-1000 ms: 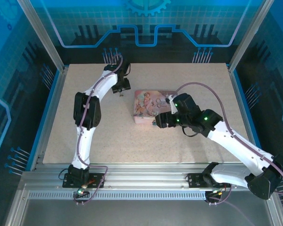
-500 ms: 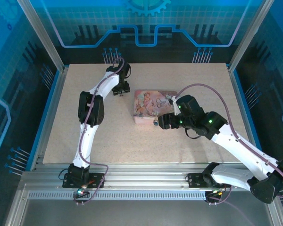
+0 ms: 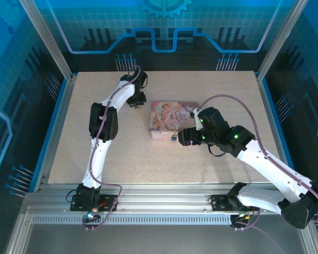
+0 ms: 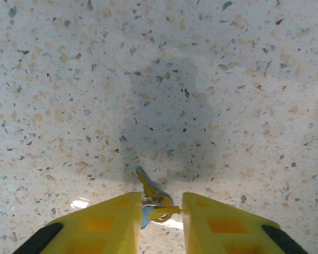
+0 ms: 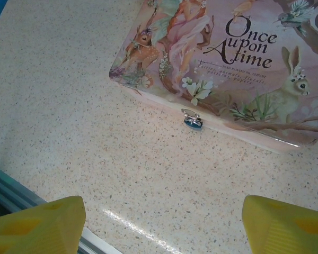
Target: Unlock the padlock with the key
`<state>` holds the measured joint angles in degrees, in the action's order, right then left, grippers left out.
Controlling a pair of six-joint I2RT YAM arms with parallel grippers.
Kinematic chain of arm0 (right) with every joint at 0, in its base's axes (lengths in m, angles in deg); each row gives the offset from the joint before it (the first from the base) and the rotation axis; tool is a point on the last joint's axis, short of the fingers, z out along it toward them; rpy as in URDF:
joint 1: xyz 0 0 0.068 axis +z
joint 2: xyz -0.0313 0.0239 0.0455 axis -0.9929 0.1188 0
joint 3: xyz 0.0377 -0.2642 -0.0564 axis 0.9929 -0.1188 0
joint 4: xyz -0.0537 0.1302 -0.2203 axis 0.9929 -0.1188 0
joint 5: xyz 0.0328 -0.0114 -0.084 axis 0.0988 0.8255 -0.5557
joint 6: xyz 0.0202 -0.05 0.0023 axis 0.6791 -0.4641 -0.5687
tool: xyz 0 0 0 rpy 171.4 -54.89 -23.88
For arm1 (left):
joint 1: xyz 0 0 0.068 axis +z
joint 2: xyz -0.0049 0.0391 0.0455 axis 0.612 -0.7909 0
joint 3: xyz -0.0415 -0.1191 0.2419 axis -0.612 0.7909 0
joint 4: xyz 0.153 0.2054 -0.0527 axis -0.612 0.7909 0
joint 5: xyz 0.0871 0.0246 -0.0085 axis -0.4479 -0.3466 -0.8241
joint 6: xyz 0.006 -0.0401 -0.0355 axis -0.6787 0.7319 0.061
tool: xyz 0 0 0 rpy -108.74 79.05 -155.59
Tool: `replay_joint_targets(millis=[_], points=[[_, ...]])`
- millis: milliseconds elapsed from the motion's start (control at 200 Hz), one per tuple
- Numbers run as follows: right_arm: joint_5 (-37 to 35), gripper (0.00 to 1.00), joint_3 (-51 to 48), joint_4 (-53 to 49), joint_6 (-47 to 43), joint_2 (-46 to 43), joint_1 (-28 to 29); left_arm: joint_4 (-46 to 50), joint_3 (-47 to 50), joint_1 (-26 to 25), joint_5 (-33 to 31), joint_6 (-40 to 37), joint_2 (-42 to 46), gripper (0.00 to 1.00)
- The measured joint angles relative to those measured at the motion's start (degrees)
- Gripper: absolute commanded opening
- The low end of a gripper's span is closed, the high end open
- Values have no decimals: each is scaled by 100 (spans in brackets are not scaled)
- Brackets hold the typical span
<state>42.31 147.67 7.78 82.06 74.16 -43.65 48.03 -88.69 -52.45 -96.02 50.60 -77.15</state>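
Note:
The key (image 4: 147,186), a small bunch on a ring with a blue tag, sits between the yellow fingers of my left gripper (image 4: 161,205) and touches both pads, just above the speckled table. In the top view the left gripper (image 3: 133,101) is at the back, left of the pink tin (image 3: 167,120). The padlock (image 5: 193,122), teal with a silvery shackle, hangs on the tin's front wall (image 5: 238,124); it also shows as a speck, the padlock (image 3: 174,138). My right gripper (image 5: 161,222) is wide open, well above the table in front of the padlock and apart from it.
The pink illustrated tin lies shut at the table's middle. An aluminium rail (image 5: 21,193) runs along the near edge at the lower left of the right wrist view. Blue panels wall the table (image 3: 115,153) on three sides.
The right arm has shifted a little to the right, its gripper still in front of the tin. The left arm's elbow has swung slightly, its gripper sinking toward the table.

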Motion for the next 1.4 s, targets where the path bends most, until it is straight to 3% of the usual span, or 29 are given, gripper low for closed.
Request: replay_joint_targets(millis=[185,680,951,1171,1401], points=[[7,79,-63,0,39,2,-22,4,-13,0,0,-96,0,0],[26,79,-229,70,101,-22,-70,114,140,-7,0,-179,136,0],[98,79,-426,341,142,-22,-181,131,481,-153,68,-398,1357,0],[376,78,-463,719,192,-22,-404,131,511,-544,286,-625,2618,0],[651,78,-461,940,208,-31,-710,138,535,-887,693,-752,3377,0]])
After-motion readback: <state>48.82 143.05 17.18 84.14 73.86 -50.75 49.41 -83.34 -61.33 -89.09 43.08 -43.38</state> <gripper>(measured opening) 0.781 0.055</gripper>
